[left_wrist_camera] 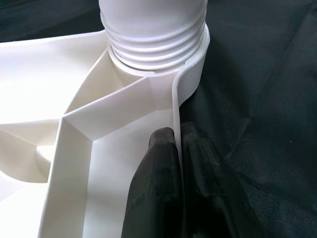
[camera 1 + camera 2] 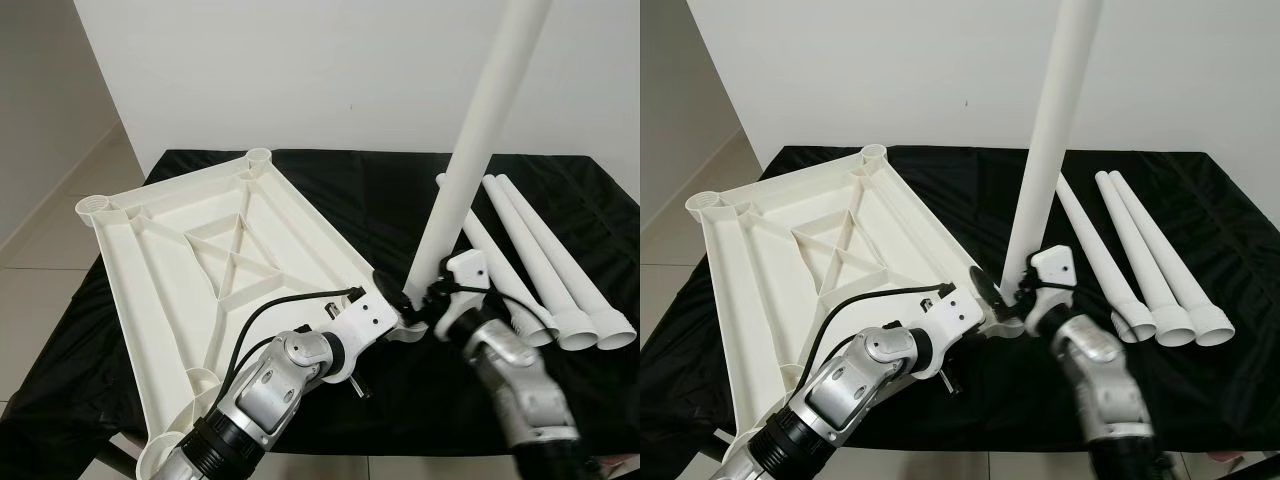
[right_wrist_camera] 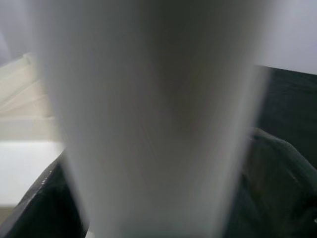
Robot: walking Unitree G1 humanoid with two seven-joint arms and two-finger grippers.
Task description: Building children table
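The right gripper (image 2: 1032,292) is closed around the base of a white table leg (image 2: 470,170), holding it nearly upright with its threaded end seated in a corner socket (image 1: 190,74) of the upturned white tabletop (image 2: 215,270). In the right wrist view the leg (image 3: 148,124) runs between the two black fingers (image 3: 277,183). Beside it, the left gripper (image 1: 179,163) pinches the thin rim of the tabletop just by that socket, one finger (image 1: 153,193) inside the wall and one outside, steadying the panel.

Several thread rings on the leg are exposed above the socket, so the joint looks only partly screwed in. The leg leans slightly toward the robot's right; if it is turned at that tilt, the threads could cross and jam, or the leg could pop out and topple onto the black cloth (image 2: 400,190). The left grip is narrow and on a thin edge, and twisting force from the leg could pull the rim free and let the tabletop swing. Three spare legs (image 2: 540,260) lie side by side on the cloth near the right arm, where a falling leg or a wide elbow could scatter them.
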